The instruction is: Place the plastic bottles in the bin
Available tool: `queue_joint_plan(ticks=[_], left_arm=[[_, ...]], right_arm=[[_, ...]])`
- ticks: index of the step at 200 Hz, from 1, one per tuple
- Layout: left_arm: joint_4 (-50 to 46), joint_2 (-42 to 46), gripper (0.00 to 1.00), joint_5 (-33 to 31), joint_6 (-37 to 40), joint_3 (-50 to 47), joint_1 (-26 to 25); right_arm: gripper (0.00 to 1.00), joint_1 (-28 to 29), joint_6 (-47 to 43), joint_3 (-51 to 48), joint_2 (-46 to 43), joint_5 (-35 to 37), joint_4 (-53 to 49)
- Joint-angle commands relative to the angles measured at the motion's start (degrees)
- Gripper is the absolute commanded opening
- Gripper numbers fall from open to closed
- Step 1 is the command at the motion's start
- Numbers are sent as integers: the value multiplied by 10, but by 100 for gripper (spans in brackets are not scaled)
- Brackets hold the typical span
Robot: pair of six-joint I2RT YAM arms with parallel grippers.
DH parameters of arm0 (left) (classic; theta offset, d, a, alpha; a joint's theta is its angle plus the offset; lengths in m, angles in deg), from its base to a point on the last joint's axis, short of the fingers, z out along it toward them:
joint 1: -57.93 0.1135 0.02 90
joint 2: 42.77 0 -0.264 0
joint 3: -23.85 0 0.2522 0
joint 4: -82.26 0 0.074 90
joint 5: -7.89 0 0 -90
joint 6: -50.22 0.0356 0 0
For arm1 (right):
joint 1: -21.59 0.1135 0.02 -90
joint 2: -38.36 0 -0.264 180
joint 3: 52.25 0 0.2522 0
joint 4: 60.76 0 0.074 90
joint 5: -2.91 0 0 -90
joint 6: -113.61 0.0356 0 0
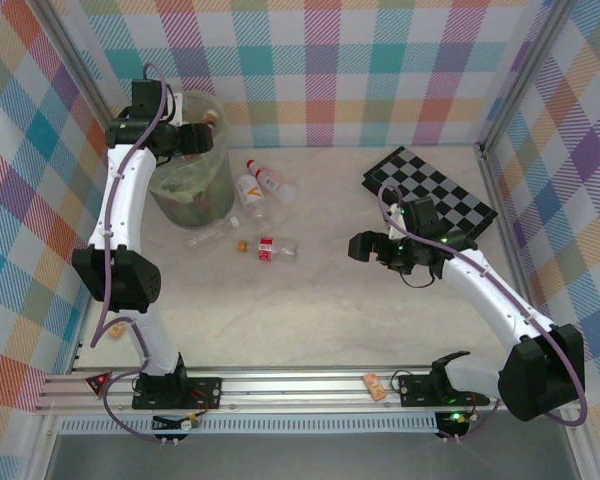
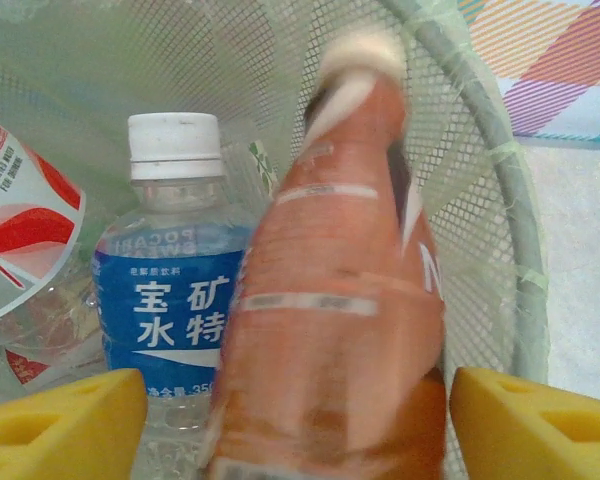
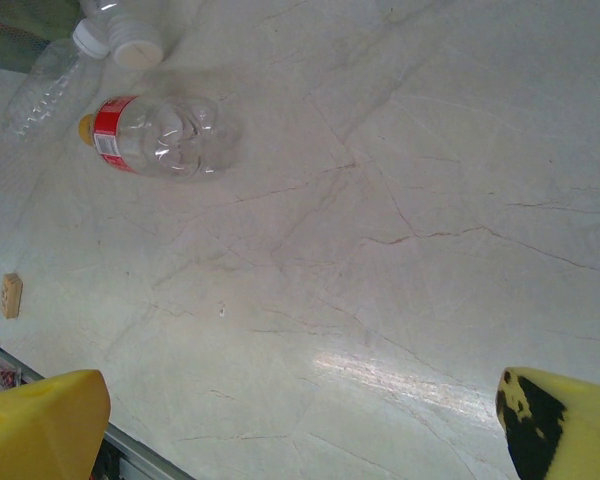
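top: overhead, whole table | left wrist: close, inside bin | right wrist: down at same table

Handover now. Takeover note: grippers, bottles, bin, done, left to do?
Left gripper: open above the bin, blurred amber bottle between its fingers, apparently dropping in.
Right gripper: open, empty, over bare table.
Done: blue-label bottle and red-and-white-label bottle in the bin.
Left: four on the table right of the bin: white-label bottle, red-cap bottle, clear bottle, red-label bottle. Right gripper is nearest the last.
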Motion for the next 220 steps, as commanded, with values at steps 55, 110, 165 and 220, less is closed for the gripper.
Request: queue_joint_plan(ticks=[55,110,165,220], left_arm=[[18,2,79,19,-16,43,6],[25,0,67,36,-24,15,7],[34,-2,57,15,-20,-43,6],[65,33,53,10,-20,-124,7]], right_arm=[[99,0,-2,-10,-6,-9,-1],[99,-1,-2,-11,-4,-11,3],[99,0,0,-14,-6,-13,4],[99,-1,-2,-10,-2,-16,5]])
